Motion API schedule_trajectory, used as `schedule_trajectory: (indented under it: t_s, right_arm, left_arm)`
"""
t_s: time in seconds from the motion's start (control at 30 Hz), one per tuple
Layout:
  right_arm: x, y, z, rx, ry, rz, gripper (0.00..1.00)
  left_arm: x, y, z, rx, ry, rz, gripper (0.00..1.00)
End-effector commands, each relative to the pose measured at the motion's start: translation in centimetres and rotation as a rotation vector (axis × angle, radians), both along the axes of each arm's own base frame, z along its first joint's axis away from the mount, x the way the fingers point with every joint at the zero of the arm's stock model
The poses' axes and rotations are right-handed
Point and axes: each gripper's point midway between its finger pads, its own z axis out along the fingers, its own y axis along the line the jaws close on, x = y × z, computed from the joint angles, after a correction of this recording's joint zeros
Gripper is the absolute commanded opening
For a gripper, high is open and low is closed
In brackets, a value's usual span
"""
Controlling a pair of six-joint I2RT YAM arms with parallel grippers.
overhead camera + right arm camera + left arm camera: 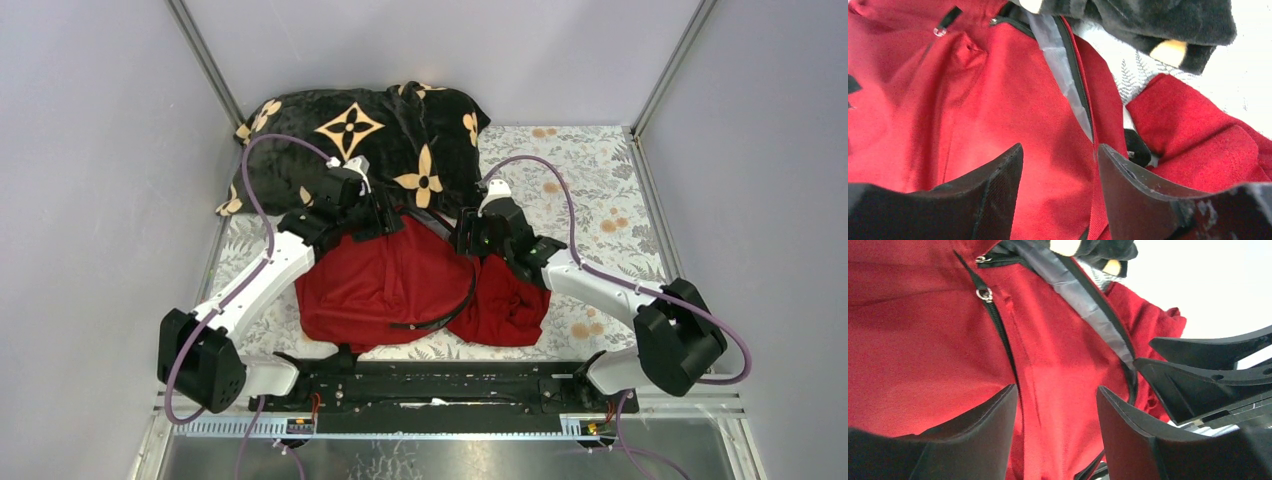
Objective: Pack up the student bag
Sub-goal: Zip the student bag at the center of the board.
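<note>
the student bag (385,285), a big red backpack, lies slumped in the middle of the worktop (600,190), which has a leaf-patterned cover. a black strap (455,310) curls across its near right side. a black plush blanket (380,140) with tan flowers is heaped just beyond the bag, touching its far edge. a smaller dark-red part of the bag bulges out on its right side.

both arms reach to the bag's far edge, close together. the left hand (1057,389) has its fingers moderately apart over red fabric, beside a black zipper (995,325), and nothing looks pinched. the right hand (1059,147) is likewise parted and empty, hovering near a strip of grey lining (1058,55) at the bag's mouth.

what could go wrong: the hands are near enough that one shows in the other's camera, so a careless sideways move could knock them together. closing here might catch only a loose fold, dragging the limp bag instead of opening it. the blanket's edge overhangs the mouth and could get caught too.

hard to make out: the arms cover the bag's far edge from above, so how far the mouth is open, and what is inside, cannot be told. whether either hand's fingertips touch the fabric is unclear.
</note>
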Motion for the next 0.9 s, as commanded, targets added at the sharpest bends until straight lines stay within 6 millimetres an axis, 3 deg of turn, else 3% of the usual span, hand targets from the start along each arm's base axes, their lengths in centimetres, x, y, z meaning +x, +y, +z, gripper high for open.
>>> schedule_trajectory:
  t_s: [0.0,0.13,0.23,0.3,0.37,0.4,0.5,0.67,0.77,0.87]
  right_arm:
    - [0.5,-0.7,-0.9,-0.082,0.024,0.001,0.62]
    - [0.2,-0.7,-1.2,-0.083,0.034,0.015,0.63]
    - [0.3,-0.8,-1.1,-0.086,0.033,0.007,0.66]
    - [0.2,-0.7,-0.8,-0.077,0.027,0.009,0.66]
    - [0.2,-0.5,-0.5,-0.06,0.026,0.017,0.66]
    - [0.1,-0.4,-0.4,-0.053,0.027,0.021,0.66]
    - [-0.1,0.0,-0.5,-0.034,0.043,0.028,0.66]
    - [-0.7,1.4,-1.4,0.014,0.091,0.079,0.68]
    - [-0.9,2.5,-1.7,0.048,0.117,0.114,0.67]
    - [-0.9,3.3,-1.5,0.068,0.126,0.14,0.66]
  left_arm:
    - [0.2,0.3,0.3,0.102,-0.038,-0.014,0.66]
    - [-1.5,-0.7,-1.6,0.186,-0.014,-0.046,0.69]
    - [-1.5,0.2,-3.6,0.259,0.021,0.003,0.65]
    - [-1.1,1.1,-4.6,0.304,0.025,0.048,0.47]
    - [-1.1,2.3,-5.9,0.361,0.051,0.088,0.13]
    - [-1.3,2.9,-6.5,0.391,0.072,0.103,0.01]
    - [-2.7,5.4,-8.3,0.459,0.141,0.157,0.0]
    - [-5.6,9.4,-11.2,0.332,0.262,0.257,0.0]
    - [-5.9,9.9,-11.4,0.266,0.277,0.282,0.0]
    - [-5.5,9.4,-10.2,0.229,0.246,0.265,0.0]
